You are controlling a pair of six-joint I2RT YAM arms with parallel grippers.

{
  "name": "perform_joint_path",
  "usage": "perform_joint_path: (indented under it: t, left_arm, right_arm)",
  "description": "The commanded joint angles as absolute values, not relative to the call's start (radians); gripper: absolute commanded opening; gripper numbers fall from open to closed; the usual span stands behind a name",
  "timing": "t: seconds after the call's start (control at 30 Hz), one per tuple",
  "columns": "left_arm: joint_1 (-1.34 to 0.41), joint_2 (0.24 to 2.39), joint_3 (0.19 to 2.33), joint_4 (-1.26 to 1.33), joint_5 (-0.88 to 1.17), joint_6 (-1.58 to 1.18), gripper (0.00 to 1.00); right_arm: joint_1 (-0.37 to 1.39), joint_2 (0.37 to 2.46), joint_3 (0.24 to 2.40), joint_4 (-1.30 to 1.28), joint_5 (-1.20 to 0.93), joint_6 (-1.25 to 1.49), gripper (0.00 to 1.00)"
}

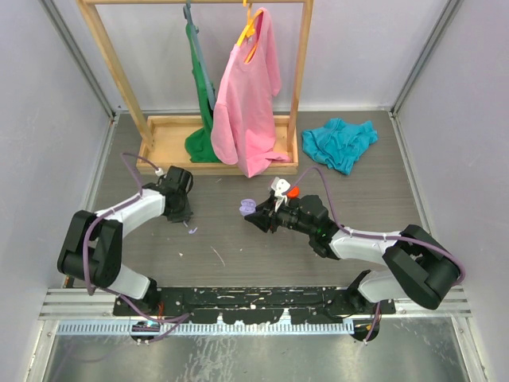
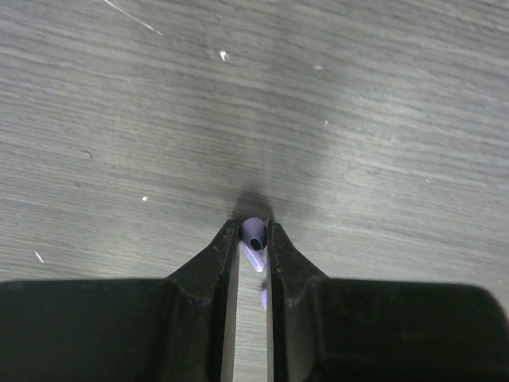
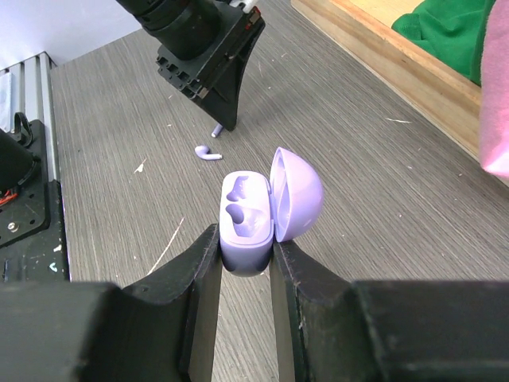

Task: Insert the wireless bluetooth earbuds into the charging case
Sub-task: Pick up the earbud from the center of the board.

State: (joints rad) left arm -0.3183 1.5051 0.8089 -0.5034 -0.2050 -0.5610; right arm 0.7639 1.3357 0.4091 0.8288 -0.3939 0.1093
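**Lilac on grey grain**

Pale lilac on the glossy plastic clamshell charging case, on the tiny stemmed plastic earbud in matte black jaws, and on the loose twin earbud. Streaky grey wood-grain across the laminate tabletop, flecked white. Plain pink cotton shirt, green hanging garment, teal crumpled cloth.

Lab test cell, grey walls, mounting rail

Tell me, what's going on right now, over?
Left gripper shut on one lilac earbud. Right gripper shut on open charging case, both sockets empty. Second earbud lying on table. No obstacle seen.
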Motion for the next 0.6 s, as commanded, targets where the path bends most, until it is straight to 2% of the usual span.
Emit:
perform_joint_path:
  t: [0.0,0.23,0.57]
  left_arm:
    - [-0.313,1.387,0.778,-0.444,-0.136,-0.568,0.06]
    - [-0.321,1.167,0.737,-0.381,-0.069,-0.565,0.05]
    - [-0.350,0.836,0.613,-0.142,0.104,-0.581,0.03]
  right_arm:
    - [0.768,1.326,0.429,0.871,-0.389,0.099,0.01]
    - [0.768,1.328,0.422,0.893,-0.398,0.103,0.01]
    - [0.768,1.314,0.409,0.949,-0.438,0.125,0.01]
